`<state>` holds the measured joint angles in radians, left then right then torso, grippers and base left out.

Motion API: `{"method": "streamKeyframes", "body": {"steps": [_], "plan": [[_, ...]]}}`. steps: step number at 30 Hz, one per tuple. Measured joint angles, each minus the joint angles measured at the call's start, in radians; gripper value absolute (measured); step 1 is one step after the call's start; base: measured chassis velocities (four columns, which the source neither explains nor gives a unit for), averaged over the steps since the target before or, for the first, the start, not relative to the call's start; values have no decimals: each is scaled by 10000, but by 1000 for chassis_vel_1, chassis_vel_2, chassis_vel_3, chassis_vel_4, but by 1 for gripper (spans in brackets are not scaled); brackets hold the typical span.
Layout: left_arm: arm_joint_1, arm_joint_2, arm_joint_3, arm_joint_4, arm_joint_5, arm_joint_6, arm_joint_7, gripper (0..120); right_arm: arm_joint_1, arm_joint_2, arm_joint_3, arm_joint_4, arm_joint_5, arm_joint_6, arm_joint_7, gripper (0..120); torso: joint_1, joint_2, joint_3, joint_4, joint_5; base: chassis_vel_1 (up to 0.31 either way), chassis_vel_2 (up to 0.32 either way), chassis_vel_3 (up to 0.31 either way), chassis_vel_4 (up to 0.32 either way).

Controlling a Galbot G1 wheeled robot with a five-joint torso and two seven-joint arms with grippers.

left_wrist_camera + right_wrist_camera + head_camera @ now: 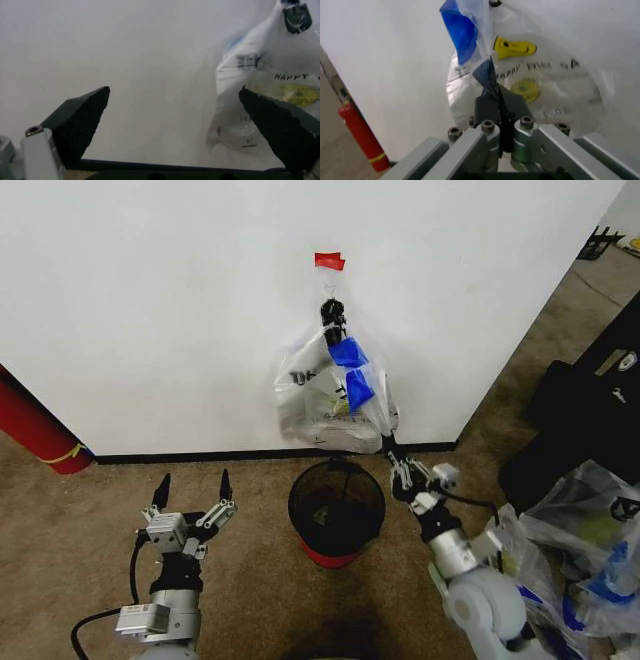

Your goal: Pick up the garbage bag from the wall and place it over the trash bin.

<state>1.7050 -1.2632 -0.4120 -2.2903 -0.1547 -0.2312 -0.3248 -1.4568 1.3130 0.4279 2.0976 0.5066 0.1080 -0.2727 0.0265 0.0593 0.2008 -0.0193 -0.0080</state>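
A white wall [150, 310] is rising behind the trash bin [336, 507] in the head view, with the garbage bag [335, 395] hanging above it. In the left wrist view, the left gripper [175, 120] is idling, spread wide. In the right wrist view, the right gripper [498, 107] is pinching the bag's clear plastic below the blue strip; tugging could tear the thin plastic while it is hooked.

The garbage bag [335, 395] hangs from a small hook on the white wall [180, 300] under a red tape strip — crinkly, translucent, with blue patches and black lettering. The trash bin [336, 510] — black mesh, red base — stands upright directly below.
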Motion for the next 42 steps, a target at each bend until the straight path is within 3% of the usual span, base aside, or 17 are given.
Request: {"method": "streamKeyframes", "body": {"steps": [25,42], "plan": [[-288,139,296,100,-266,69,-60,100,-2195,342,919,-101,-1066,1841,-1333,0,1,0,0,0,0,0,0,0,0],[-397,169,314,269,-446,32,-47,100,-2527,698,1021,-727,-1791,3013,-1823,0,0,-1,1,1,0,0,0,0,0]]}}
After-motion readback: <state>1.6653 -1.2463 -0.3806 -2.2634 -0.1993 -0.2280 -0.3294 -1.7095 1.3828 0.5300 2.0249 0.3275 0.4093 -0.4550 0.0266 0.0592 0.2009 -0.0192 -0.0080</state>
